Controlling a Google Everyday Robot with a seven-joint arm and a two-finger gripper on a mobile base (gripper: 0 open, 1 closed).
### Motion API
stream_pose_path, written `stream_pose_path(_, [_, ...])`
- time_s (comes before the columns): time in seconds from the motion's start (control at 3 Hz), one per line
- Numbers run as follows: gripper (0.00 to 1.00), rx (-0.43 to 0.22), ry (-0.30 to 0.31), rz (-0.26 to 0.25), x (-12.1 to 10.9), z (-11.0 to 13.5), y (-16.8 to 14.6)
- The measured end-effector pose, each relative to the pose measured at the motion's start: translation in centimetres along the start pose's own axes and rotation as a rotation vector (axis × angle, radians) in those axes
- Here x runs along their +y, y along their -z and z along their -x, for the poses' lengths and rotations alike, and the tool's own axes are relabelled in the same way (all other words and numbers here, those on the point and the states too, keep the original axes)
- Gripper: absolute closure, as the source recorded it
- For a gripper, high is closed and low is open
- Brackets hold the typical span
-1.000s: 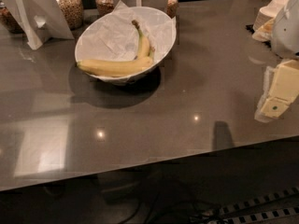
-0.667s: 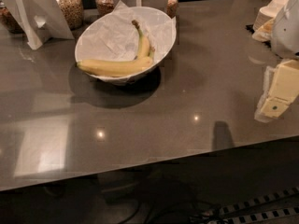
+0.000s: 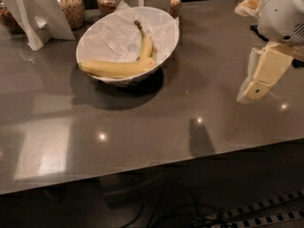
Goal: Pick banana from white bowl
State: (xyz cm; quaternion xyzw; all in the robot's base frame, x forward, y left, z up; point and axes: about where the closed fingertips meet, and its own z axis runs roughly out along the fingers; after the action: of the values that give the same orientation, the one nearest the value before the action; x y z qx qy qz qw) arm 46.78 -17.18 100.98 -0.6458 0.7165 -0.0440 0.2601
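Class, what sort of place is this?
Probably a kitchen or break-room counter: jars of dry food at the back, two bananas in the white bowl. The gripper hangs at the right, over the countertop.

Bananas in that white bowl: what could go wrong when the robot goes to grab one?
The gripper hangs above the table, right of the white bowl and apart from it.
1. The bananas lie on crumpled paper, so the gripper might snag paper too.
2. The bowl's rim slants; a push there could tip or slide it toward the jars behind.
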Motion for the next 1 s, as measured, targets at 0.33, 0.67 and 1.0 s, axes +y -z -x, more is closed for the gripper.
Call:
stream_pose_path(0.33, [0.00, -0.121, 0.087, -0.059, -2.2, 3.5, -0.4])
stream_pose_path(0.67, [0.00, -0.229, 0.178, -0.095, -4.6, 7.1, -1.2])
stream_pose_path(1.0, [0.00, -0.326, 0.264, -0.107, -7.0, 10.8, -2.5])
